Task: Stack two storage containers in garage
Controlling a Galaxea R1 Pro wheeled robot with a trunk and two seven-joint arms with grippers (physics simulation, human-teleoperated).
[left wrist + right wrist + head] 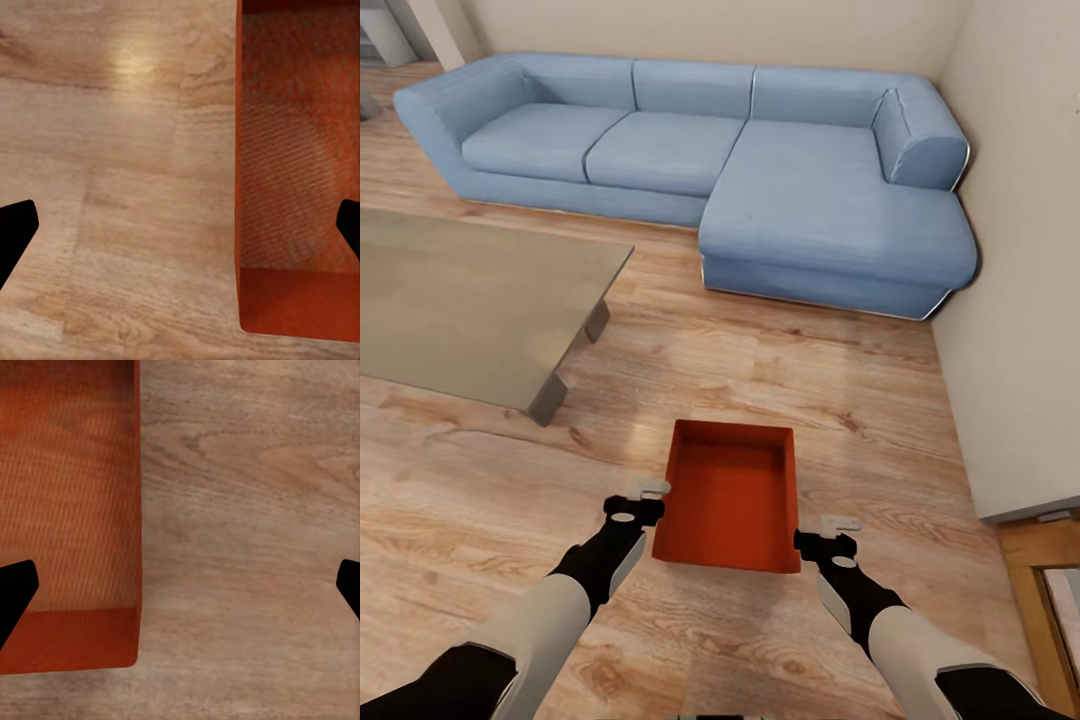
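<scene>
Storage container (pixel 730 497) lies on the wood-plank floor (pixel 780 370) of the living room, directly ahead of the robot and between both arms. Left gripper (pixel 638 500) hangs over the container's left long wall; right gripper (pixel 833 532) hangs over its right long wall, near the closest corner. Both arms stand about equally near. Jaws on each side are spread wide: in each wrist view one fingertip sits over the red interior and the other over bare planks, so each pair straddles a side wall from above. No contact with the wall is visible. Long axis of the container runs away from the robot, toward the blue corner sofa (pixel 760 160). Judgement: the coming move turns on lowering each pair of jaws onto its wall. Further off, the glass worktop (pixel 460 290) stands at left, well apart
</scene>
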